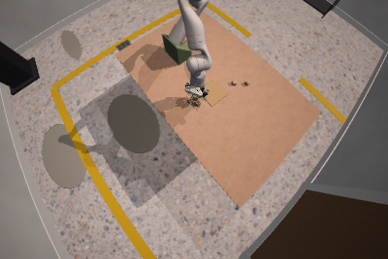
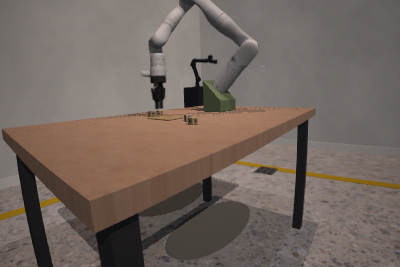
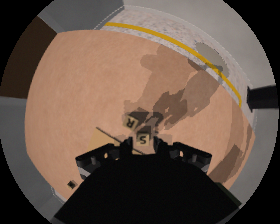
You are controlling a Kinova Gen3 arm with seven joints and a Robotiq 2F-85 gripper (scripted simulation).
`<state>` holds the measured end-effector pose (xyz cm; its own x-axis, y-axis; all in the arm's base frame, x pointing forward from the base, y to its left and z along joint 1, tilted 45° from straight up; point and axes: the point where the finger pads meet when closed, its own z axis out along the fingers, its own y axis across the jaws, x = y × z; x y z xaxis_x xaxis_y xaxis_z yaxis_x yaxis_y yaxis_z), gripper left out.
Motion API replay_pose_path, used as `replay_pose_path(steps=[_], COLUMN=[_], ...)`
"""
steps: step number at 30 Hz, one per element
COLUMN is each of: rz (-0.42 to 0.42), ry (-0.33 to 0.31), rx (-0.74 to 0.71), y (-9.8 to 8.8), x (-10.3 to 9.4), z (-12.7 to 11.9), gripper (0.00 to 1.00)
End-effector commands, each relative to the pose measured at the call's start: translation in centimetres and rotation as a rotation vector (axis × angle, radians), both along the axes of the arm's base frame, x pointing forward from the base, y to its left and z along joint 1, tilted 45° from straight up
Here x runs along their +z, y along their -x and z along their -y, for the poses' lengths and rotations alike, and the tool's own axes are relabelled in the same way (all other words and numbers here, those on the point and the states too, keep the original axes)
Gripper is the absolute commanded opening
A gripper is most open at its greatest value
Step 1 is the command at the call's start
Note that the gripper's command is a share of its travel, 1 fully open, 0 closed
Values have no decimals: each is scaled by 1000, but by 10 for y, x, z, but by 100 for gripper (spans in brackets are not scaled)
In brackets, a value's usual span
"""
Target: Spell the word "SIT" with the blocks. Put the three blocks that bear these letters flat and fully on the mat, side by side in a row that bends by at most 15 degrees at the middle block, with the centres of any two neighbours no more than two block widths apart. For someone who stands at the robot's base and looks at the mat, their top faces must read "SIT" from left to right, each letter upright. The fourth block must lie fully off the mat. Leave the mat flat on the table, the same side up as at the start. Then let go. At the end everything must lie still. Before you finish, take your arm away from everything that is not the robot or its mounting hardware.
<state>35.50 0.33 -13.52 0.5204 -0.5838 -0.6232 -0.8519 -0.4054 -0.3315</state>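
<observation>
The block with S [image 3: 143,139] lies letter up on the table just outside the mat's dark edge. The block with R [image 3: 131,122] lies close by, also off the mat, with its letter turned roughly upside down in the wrist view. My gripper [image 3: 143,141] [image 2: 158,107] is partly open and points down just above the S block, which shows between the fingertips; it holds nothing. The tan mat [image 3: 102,140] [image 1: 218,94] [image 2: 167,118] lies flat beside them. Two more blocks stand beyond the mat, one [image 1: 233,83] nearer it and one [image 1: 246,83] farther; their letters are unreadable.
The green robot base mount [image 1: 176,49] [image 2: 216,99] stands at the back of the wooden table [image 1: 252,143] [image 2: 150,157]. The R block sits very near the S block, beside the fingers. The arm's shadow falls across the table there.
</observation>
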Motion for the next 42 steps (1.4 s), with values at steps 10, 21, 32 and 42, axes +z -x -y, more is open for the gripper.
replay_pose_path(steps=[10, 21, 32, 42], rz=[1, 1, 1, 1], ry=[1, 1, 1, 1], rx=[-1, -1, -1, -1], y=[0, 1, 1, 1], x=[-2, -15, -23, -23], z=[-1, -15, -22, -22], gripper=[41, 41, 41, 41])
